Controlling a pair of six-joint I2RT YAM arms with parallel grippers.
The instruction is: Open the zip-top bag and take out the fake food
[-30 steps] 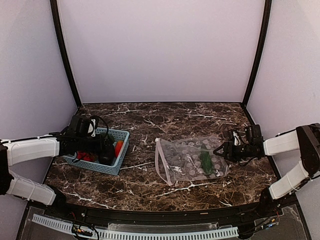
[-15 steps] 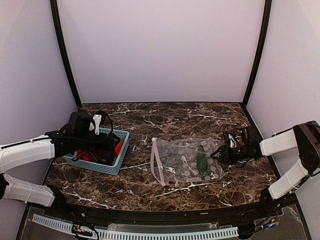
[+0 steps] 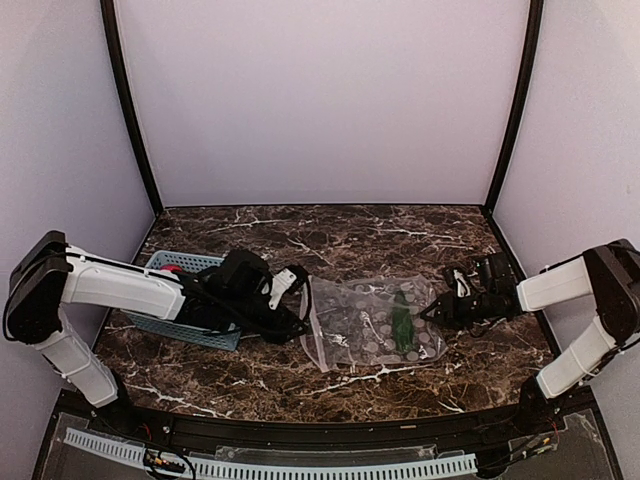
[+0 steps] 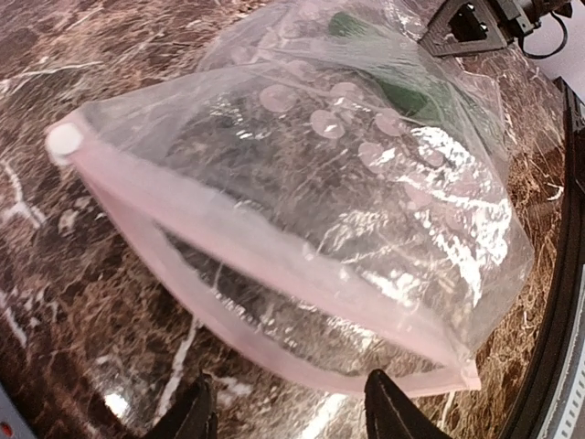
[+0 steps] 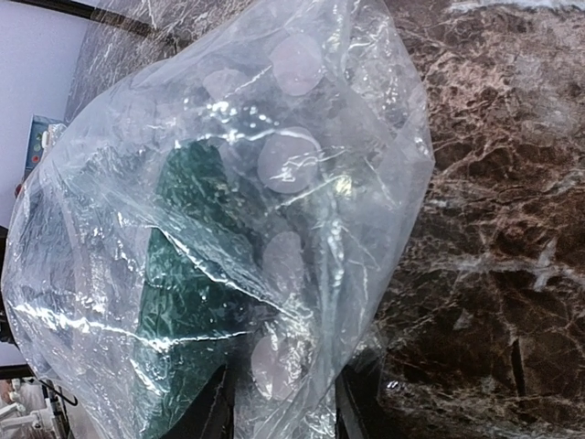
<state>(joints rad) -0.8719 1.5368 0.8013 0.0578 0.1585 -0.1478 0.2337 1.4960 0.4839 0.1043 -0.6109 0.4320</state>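
The clear zip-top bag point(image 3: 365, 322) lies flat on the table, its pale pink zip strip point(image 4: 274, 247) gaping open toward my left gripper. A green vegetable point(image 3: 402, 322) lies inside it and also shows in the right wrist view point(image 5: 183, 274). My left gripper point(image 3: 303, 318) is open and empty, its fingertips point(image 4: 196, 416) just short of the bag's mouth. My right gripper point(image 3: 440, 308) is closing on the bag's right edge, with bunched plastic point(image 5: 292, 384) between its fingers. The other fake food is mostly hidden; a bit of red point(image 3: 170, 268) shows in the basket.
The light-blue perforated basket point(image 3: 190, 262) stands at the left, largely covered by my left arm. Black frame posts rise at both back corners. The table's front edge runs close below the bag.
My left gripper has left the basket and swung right across the table to the bag's open mouth. The bag slid a little to the left. My right gripper has partly closed.
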